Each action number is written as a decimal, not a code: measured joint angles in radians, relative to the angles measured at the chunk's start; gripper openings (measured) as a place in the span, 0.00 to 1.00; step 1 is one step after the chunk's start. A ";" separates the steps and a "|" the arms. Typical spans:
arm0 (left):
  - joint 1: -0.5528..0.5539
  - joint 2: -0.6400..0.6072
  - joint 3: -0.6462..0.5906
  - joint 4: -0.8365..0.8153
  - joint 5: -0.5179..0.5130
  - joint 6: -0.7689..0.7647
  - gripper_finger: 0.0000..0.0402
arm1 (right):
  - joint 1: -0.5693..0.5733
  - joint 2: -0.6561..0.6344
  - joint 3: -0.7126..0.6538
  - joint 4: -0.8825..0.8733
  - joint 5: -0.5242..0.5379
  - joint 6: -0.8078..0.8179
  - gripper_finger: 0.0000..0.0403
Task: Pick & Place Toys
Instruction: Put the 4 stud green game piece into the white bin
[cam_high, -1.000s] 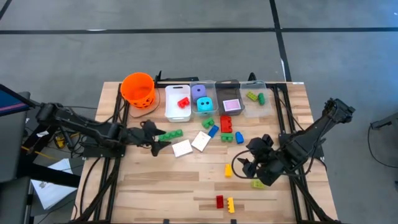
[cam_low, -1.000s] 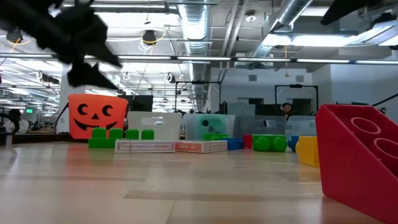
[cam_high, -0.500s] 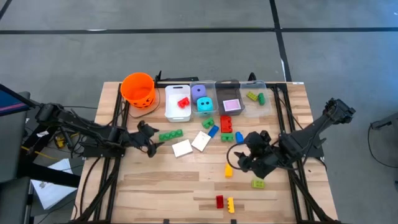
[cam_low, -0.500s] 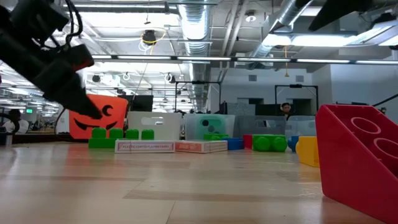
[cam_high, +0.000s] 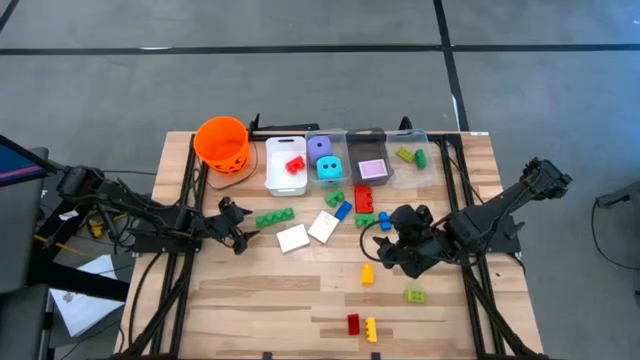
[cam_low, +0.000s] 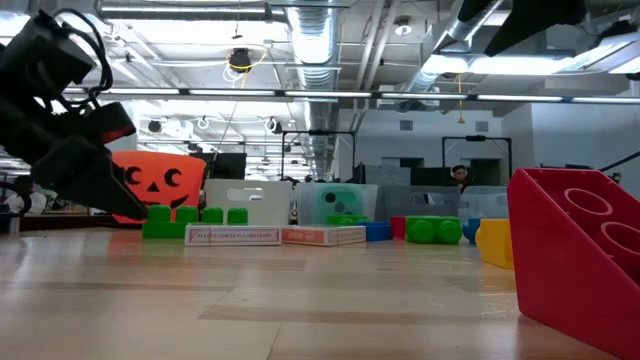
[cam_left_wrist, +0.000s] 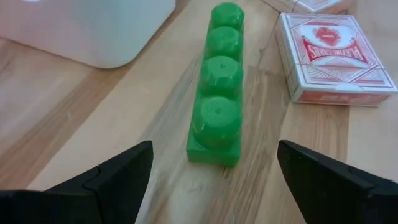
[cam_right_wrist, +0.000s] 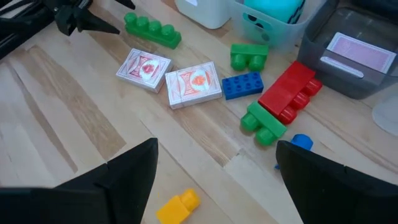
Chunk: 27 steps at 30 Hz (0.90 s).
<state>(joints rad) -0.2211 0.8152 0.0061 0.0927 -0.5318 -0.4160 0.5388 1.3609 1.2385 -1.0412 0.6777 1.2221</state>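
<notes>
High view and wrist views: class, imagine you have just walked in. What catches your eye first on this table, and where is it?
The orange bucket at the table's far left corner stands out first, with a row of clear bins beside it. In the middle lie scattered toys: a long green brick, two red-and-white card packs and a red brick. The left gripper is open, facing the green brick's end.

left gripper (cam_left_wrist: 211, 171) lowered – right gripper (cam_high: 392, 245) retreated

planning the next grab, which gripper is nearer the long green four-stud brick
Left. The left gripper sits open just short of the long green brick; the right gripper, also open, is far across the table.
</notes>
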 joint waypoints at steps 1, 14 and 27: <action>0.000 0.004 0.000 0.002 -0.005 0.001 0.84 | 0.000 0.000 0.000 0.000 0.000 0.000 0.79; 0.000 0.108 0.000 0.156 -0.075 -0.006 0.84 | -0.006 0.000 0.000 0.005 0.000 0.000 0.79; 0.000 0.270 0.000 0.292 -0.029 0.051 0.84 | -0.035 0.033 -0.001 0.027 -0.003 0.000 0.79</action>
<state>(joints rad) -0.2214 1.0850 0.0062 0.3844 -0.5609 -0.3649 0.5034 1.3937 1.2378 -1.0138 0.6746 1.2224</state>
